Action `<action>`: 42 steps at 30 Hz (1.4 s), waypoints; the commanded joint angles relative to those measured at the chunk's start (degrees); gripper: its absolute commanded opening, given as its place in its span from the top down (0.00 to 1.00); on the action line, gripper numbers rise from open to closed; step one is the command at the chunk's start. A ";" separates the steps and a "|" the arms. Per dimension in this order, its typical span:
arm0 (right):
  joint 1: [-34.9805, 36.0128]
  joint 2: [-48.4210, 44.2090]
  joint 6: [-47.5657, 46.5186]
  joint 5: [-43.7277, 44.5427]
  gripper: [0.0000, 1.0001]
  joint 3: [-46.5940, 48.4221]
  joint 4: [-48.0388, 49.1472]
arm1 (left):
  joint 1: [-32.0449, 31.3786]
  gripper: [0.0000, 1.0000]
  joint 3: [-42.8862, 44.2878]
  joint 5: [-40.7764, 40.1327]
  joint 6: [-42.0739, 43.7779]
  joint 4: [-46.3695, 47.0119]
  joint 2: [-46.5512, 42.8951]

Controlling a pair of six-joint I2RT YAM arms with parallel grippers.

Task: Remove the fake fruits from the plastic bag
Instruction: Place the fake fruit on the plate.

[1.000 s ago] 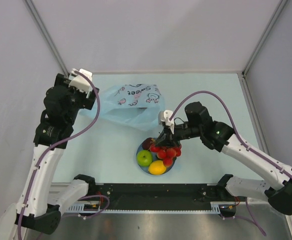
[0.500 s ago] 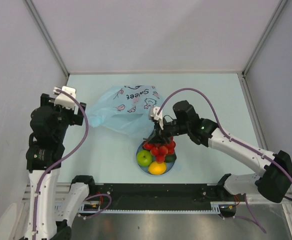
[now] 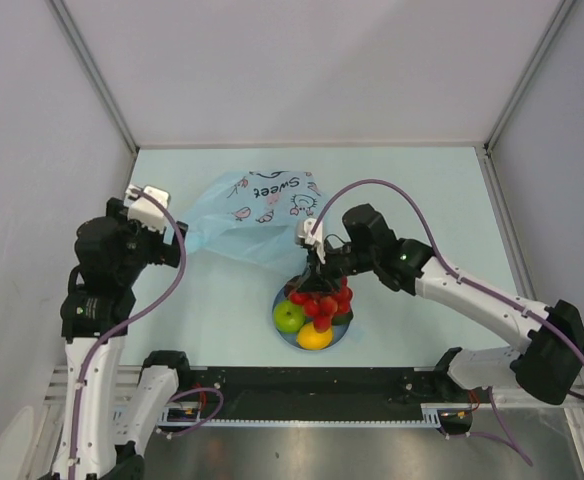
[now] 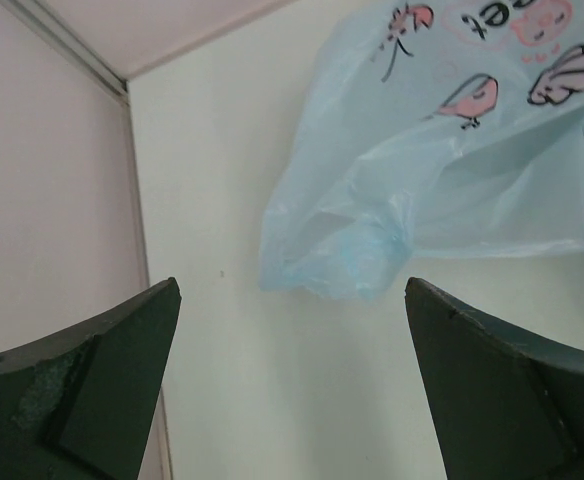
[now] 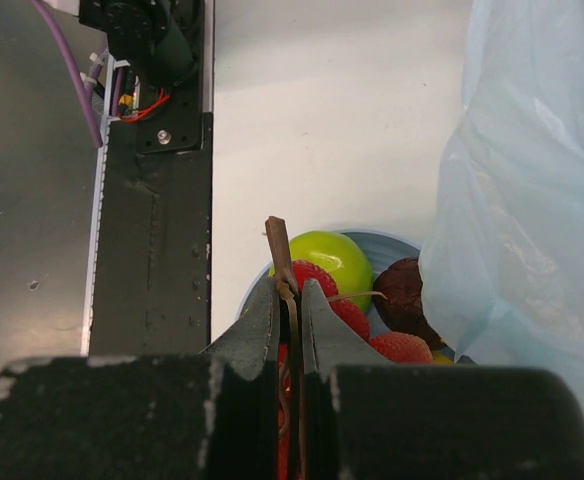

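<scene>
Round blue plate (image 3: pixel 278 304) near the front of a pale table (image 3: pixel 432 190); black rail (image 3: pixel 312 407) along the near edge; grey walls (image 3: pixel 302 70) behind.

The plate (image 3: pixel 280 332) sits on the table (image 3: pixel 422 180), close to its front edge. On the plate, the apple (image 3: pixel 289 317) lies at the left and the lemon (image 3: pixel 314 337) at the front. The bunch of grapes (image 3: pixel 320 300) is over the plate's middle, its stem pinched in the right gripper's (image 3: pixel 312 280) jaws. The plastic bag (image 3: pixel 257 215) lies behind the plate, reaching its rear rim. The left gripper (image 4: pixel 292 285), jaws apart, is well left of the plate, beside the bag's left end.
</scene>
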 commanded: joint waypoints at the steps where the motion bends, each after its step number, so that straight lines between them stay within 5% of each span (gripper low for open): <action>1: 0.40 -5.29 -0.29 -0.18 1.00 2.23 -1.37 | 0.43 0.00 -2.56 5.40 1.13 -1.81 4.69; 6: 0.40 -8.80 -0.55 2.89 1.00 2.67 -2.43 | 0.25 0.00 -4.40 5.66 5.52 2.13 7.34; 14: 0.31 -11.53 1.73 6.76 1.00 2.67 -2.43 | -8.71 0.00 -12.22 -4.09 16.42 8.73 7.60; 23: -0.31 -8.64 3.58 7.12 1.00 2.59 -0.85 | -9.51 0.00 -15.92 -12.44 25.47 9.87 5.67; 26: -0.13 -6.53 2.88 7.12 1.00 2.32 0.38 | -9.94 0.20 -17.50 -13.14 26.27 10.58 5.76; 29: -0.04 -3.01 3.23 5.89 1.00 1.97 2.40 | -10.03 0.61 -15.93 -12.45 23.55 9.09 7.51; 30: 0.13 -1.79 3.40 5.19 1.00 1.80 2.75 | -10.03 0.84 -15.66 -12.10 21.98 9.00 7.60; 32: 0.74 -0.99 3.93 4.75 1.00 1.36 3.98 | -10.03 0.98 -15.31 -11.39 20.65 8.91 6.91; 42: 5.67 0.60 5.07 9.22 1.00 -3.21 6.97 | -10.03 1.00 -13.64 -8.58 16.78 7.42 5.85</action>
